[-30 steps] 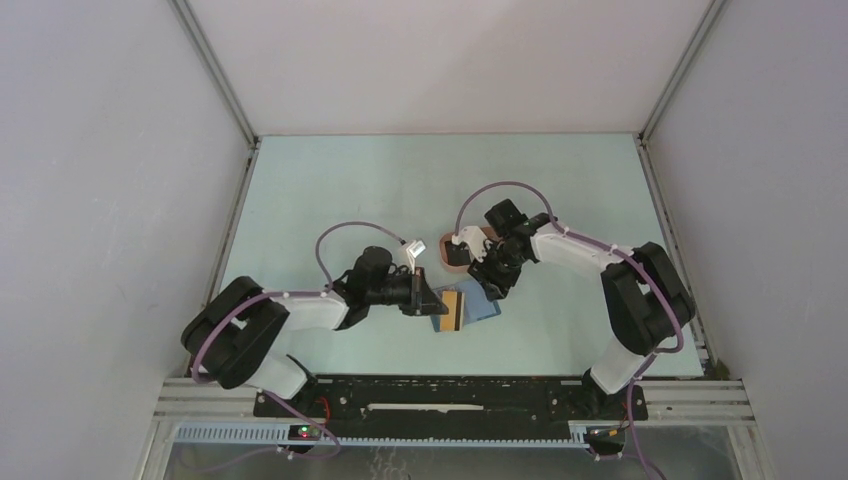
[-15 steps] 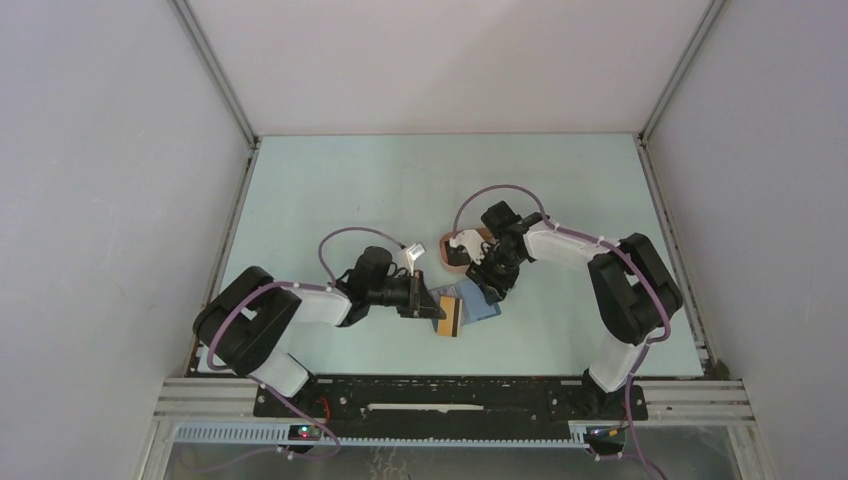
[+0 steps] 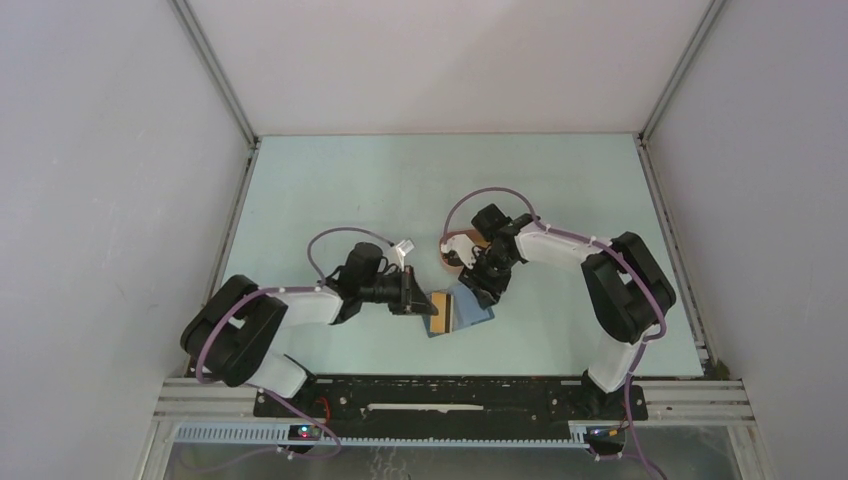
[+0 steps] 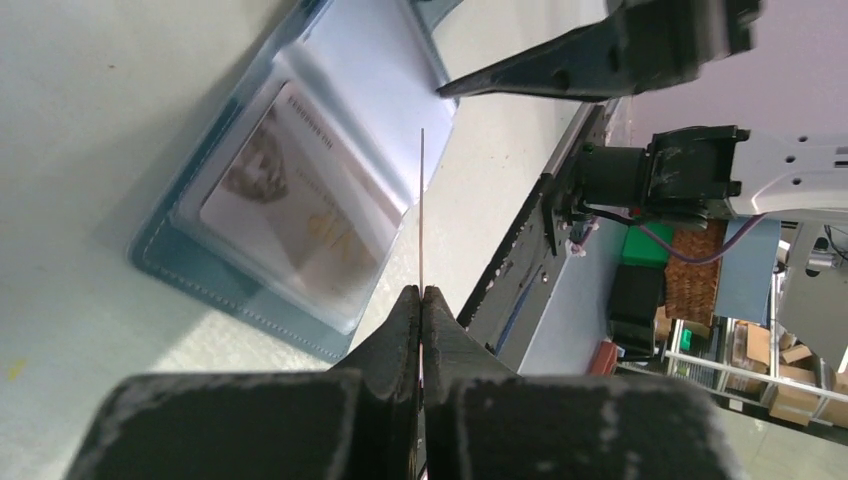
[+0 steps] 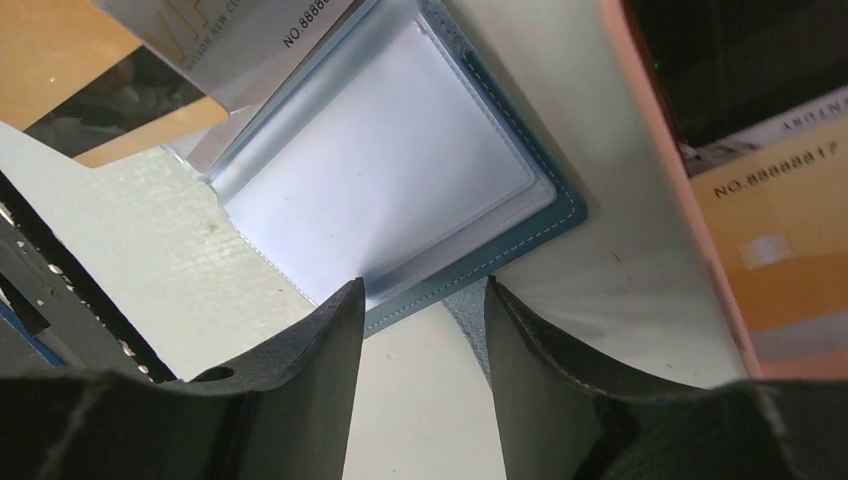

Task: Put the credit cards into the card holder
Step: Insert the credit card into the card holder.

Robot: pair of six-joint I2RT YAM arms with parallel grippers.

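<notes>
Left wrist view shows you the left hand point(image 4: 421, 292) pinched shut on a card point(image 4: 422, 200), edge-on, just above the open wallet point(image 4: 370, 90) on the counter point(image 4: 60, 120). Your right hand point(image 5: 425, 290) is spread open, holding nothing, at the wallet's edge near the tray point(image 5: 662, 150).

Pale green table point(image 3: 330, 190), open blue card holder point(image 3: 478, 311) lying flat, salmon-pink tray point(image 3: 447, 260) just beside it
</notes>
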